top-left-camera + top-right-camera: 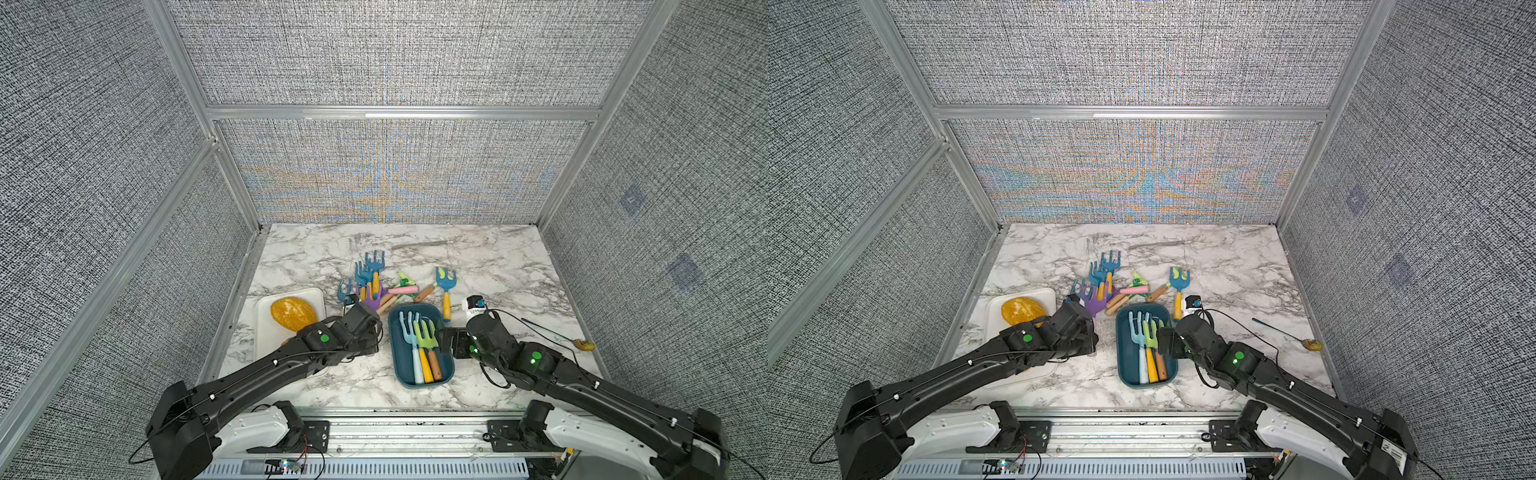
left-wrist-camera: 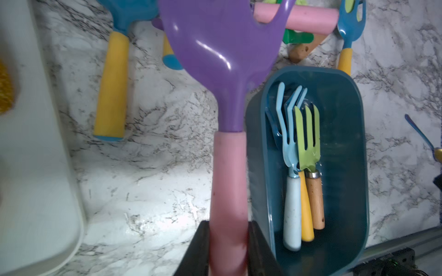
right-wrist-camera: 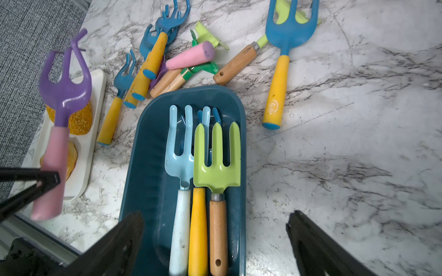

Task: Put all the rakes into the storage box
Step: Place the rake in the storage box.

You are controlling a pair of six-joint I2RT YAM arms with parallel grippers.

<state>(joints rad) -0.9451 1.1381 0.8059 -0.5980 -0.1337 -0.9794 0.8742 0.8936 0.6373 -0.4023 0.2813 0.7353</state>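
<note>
A: What carries it all?

B: A marble worktop point(image 1: 498, 270), walled on three sides by grey fabric panels. On its left lies a white tray point(image 1: 266, 336) with a yellow lump point(image 1: 291, 313) on it.

A: And the storage box?

B: The storage box point(image 1: 400, 353), a dark teal tub, sits near the front edge at the middle, its long side running away from the robot. Both top views show it between the two arms.

A: What are the arms doing?

B: The left end effector point(image 2: 228, 229) is clamped on the pink handle of the purple rake point(image 2: 222, 47), one finger on each side of it. The right end effector point(image 3: 215, 215) hangs at the right long side of the box with its fingers wide apart and nothing between them.

A: So where is that rake?

B: Outside the box, on its left, between the box and the tray. The right wrist view shows it point(image 3: 65, 90) raised, with the tray behind it and its tines pointing away from the robot.

A: Anything in the box?

B: A light blue rake point(image 3: 179, 155) and a green rake point(image 3: 216, 167) side by side, with a yellow handle point(image 3: 198, 227) between theirs. Its head is mostly hidden.

A: And the rest?

B: A heap of rakes point(image 1: 374, 282) just behind the box, and a spoon point(image 1: 552, 332) far to the right
</note>
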